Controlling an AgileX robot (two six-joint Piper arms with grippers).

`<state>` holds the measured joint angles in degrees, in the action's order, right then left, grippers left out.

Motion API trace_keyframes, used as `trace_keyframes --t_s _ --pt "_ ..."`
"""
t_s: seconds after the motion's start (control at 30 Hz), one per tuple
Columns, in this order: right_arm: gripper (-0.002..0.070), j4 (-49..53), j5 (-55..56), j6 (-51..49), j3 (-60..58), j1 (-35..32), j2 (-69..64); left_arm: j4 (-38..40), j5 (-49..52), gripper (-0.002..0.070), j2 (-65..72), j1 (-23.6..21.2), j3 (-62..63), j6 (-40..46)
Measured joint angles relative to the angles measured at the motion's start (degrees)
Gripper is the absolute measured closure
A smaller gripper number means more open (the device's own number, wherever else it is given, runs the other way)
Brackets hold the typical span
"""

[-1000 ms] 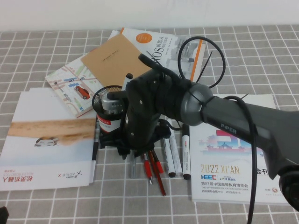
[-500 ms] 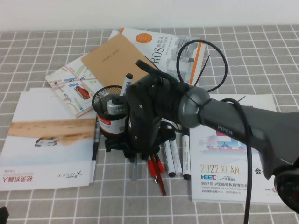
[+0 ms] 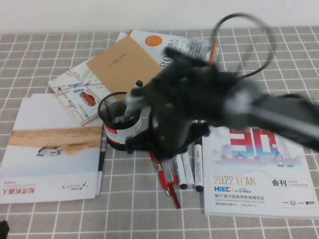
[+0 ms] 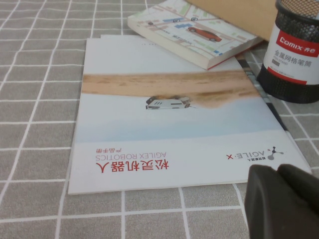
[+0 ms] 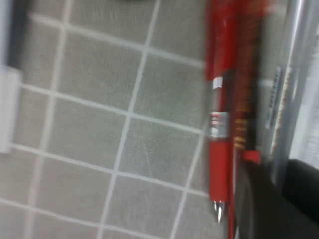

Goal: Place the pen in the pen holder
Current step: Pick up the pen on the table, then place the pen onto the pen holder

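The black wire-mesh pen holder (image 3: 118, 122) with a red-and-white label stands left of centre, with a white marker sticking out of it; it also shows in the left wrist view (image 4: 294, 55). My right gripper (image 5: 277, 174) is low over the pens beside the holder, under the blurred right arm (image 3: 174, 114). The slim grey-silver pen (image 5: 285, 74) runs between its fingers, which are closed on it. Red pens (image 3: 167, 179) lie next to it on the cloth. My left gripper (image 4: 281, 199) is shut and empty at the near left edge, over the cloth by a brochure.
White markers with black caps (image 3: 185, 169) lie right of the red pens. A brochure (image 3: 55, 149) lies left of the holder and a booklet (image 3: 254, 169) at the right. A map book (image 3: 79, 94), a brown notebook (image 3: 122, 62) and another book lie behind.
My right arm has swung right and now blurs. The grey pen no longer lies on the cloth left of the red pens. The left arm has not moved.
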<state>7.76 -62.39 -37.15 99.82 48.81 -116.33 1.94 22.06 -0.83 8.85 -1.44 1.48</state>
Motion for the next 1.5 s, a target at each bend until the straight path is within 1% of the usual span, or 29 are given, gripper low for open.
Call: trace_keyframes --t_s 0.13,0.23,0.3,0.4,0.47,0.5,0.6,0.67,0.87,0.97,1.07,1.17,1.23,1.3,1.33,1.4,1.47,1.5 --pt "0.0635 1.4 12.6 -3.5 -11.6 0.0 11.0 0.0 0.0 0.0678 0.0 0.0 0.0 0.0" --pt "0.0635 4.4 27.5 -4.3 -20.4 0.0 17.5 0.0 0.0 0.0678 0.0 0.0 0.0 0.0" --pt "0.0635 8.8 40.1 -4.5 -25.9 0.0 20.5 0.0 0.0 0.0678 0.0 0.0 0.0 0.0" --pt "0.0635 17.3 62.4 -3.3 -31.1 -0.5 21.4 0.0 0.0 0.0678 0.0 0.0 0.0 0.0" --pt "0.0635 20.1 74.9 0.1 -31.8 -1.2 19.9 0.0 0.0 0.0678 0.0 0.0 0.0 0.0" --pt "0.0635 20.3 80.8 2.4 -31.8 -1.5 18.8 0.0 0.0 0.0678 0.0 0.0 0.0 0.0" --pt "0.0635 16.8 90.8 8.5 -29.7 -1.9 14.0 0.0 0.0 0.0678 0.0 0.0 0.0 0.0" --pt "0.0635 13.9 93.5 10.7 -27.5 -2.1 10.2 0.0 0.0 0.0678 0.0 0.0 0.0 0.0" --pt "0.0635 7.5 94.0 15.2 -21.5 -3.1 -0.5 0.0 0.0 0.0678 0.0 0.0 0.0 0.0" --pt "0.0635 5.7 94.0 15.7 -20.2 -3.7 -2.7 0.0 0.0 0.0678 0.0 0.0 0.0 0.0" --pt "0.061 4.9 93.9 16.0 -19.8 -4.3 -3.3 0.0 0.0 0.0678 0.0 0.0 0.0 0.0" --pt "0.0531 4.8 93.8 16.0 -19.6 -4.7 -3.3 0.0 0.0 0.0678 0.0 0.0 0.0 0.0" --pt "0.0456 4.7 93.7 16.0 -19.6 -4.8 -3.3 0.0 0.0 0.0678 0.0 0.0 0.0 0.0" --pt "0.0411 4.7 93.5 16.0 -19.6 -4.8 -3.3 0.0 0.0 0.0678 0.0 0.0 0.0 0.0" --pt "0.04 4.7 93.1 16.0 -19.6 -4.8 -3.1 0.0 0.0 0.0678 0.0 0.0 0.0 0.0" --pt "0.0404 4.8 91.2 16.0 -19.6 -4.8 -2.5 0.0 0.0 0.0678 0.0 0.0 0.0 0.0" --pt "0.0449 5.4 88.3 16.0 -19.6 -4.8 -0.8 0.0 0.0 0.0678 0.0 0.0 0.0 0.0" --pt "0.0493 5.8 86.3 15.7 -19.6 -4.8 0.4 0.0 0.0 0.0678 0.0 0.0 0.0 0.0"
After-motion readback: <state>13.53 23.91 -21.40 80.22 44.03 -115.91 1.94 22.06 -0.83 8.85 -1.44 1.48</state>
